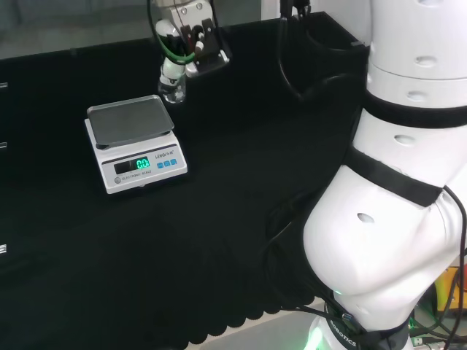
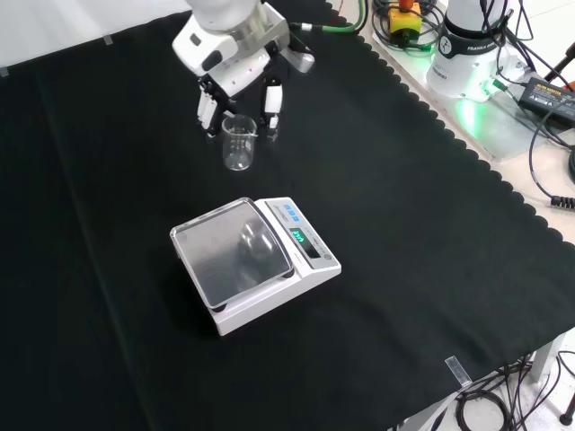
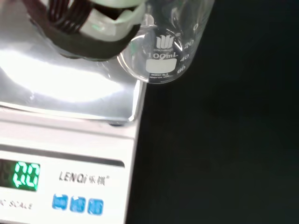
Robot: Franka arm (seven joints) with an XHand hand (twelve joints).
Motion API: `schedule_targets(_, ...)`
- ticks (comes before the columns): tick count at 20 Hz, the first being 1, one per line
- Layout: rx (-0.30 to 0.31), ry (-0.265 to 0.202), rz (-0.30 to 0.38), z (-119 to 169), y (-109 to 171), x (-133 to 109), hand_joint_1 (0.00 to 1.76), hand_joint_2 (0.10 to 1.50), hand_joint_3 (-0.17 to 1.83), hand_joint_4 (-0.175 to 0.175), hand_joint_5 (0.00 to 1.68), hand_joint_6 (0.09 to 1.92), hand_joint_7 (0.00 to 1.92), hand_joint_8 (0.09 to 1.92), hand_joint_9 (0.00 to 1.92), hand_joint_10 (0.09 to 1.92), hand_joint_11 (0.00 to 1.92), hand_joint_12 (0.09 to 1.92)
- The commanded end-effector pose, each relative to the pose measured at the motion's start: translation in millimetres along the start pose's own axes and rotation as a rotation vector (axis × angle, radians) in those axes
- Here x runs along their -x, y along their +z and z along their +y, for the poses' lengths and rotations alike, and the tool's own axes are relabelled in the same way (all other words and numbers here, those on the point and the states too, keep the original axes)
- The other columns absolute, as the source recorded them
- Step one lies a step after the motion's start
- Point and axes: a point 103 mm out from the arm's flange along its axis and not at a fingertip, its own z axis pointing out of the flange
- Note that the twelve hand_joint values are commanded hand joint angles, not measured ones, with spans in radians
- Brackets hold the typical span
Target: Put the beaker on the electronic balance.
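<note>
A small clear glass beaker (image 2: 238, 145) is held in the air above the black cloth, just beyond the white electronic balance (image 2: 256, 260) with its steel pan (image 1: 130, 120). Nothing lies on the pan. The hand (image 2: 235, 63) holds the beaker between its two fingers (image 2: 206, 109). In the head view the hand (image 1: 191, 40) is above the beaker (image 1: 174, 92), behind the balance. In the wrist view a finger (image 3: 88, 32) lies close beside the beaker (image 3: 169, 44), next to the pan (image 3: 70, 88).
The arm's white links (image 1: 394, 182) stand at the right of the head view. Cables and a power unit (image 2: 548, 90) lie off the cloth's scalloped edge at the front view's upper right. Black cloth (image 2: 413, 269) spreads around the balance.
</note>
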Motion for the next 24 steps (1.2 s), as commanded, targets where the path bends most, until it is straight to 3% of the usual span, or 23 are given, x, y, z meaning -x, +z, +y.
schedule_targets(1,-0.099,-0.139,0.015,35,-12,-28,1.16,1.08,0.04,-0.175,1.00,0.97,1.11,0.83,1.50,0.37,1.62,0.44)
schedule_targets(14,-0.146,-0.260,0.009,86,-4,-79,1.16,1.08,0.04,-0.175,1.00,0.97,1.11,0.83,1.50,0.37,1.61,0.44)
schedule_targets(24,-0.168,-0.290,0.021,93,11,-86,1.16,1.08,0.04,-0.175,1.00,0.97,1.11,0.83,1.50,0.38,1.61,0.44)
